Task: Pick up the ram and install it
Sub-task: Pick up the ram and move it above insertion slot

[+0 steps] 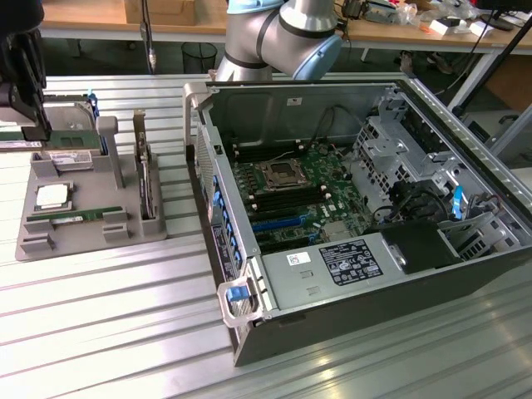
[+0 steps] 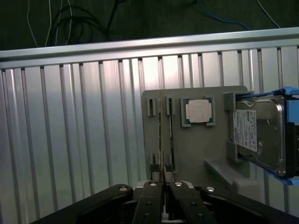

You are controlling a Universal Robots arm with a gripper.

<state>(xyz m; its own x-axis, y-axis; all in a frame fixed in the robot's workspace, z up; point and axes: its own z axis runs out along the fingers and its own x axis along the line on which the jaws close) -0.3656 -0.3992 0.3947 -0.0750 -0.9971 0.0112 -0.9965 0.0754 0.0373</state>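
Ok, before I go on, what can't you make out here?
Hand, exterior view: cut off by the picture's edge and too dark to read.
Ram in its grip, wrist view: seen edge-on, so its chips and label are hidden.
Motherboard slots, exterior view: too small to judge the latches.

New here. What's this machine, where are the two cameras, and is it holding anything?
It is a robot arm bolted behind a ribbed metal table. One picture comes from a camera standing off the arm; the other from a camera on its wrist, looking past the end effector.

On the table sit an open computer case and a grey parts tray. The tray holds a square processor chip, a hard drive and a green memory stick.

The end effector is above the tray, closed on what looks like a ram stick seen edge-on.
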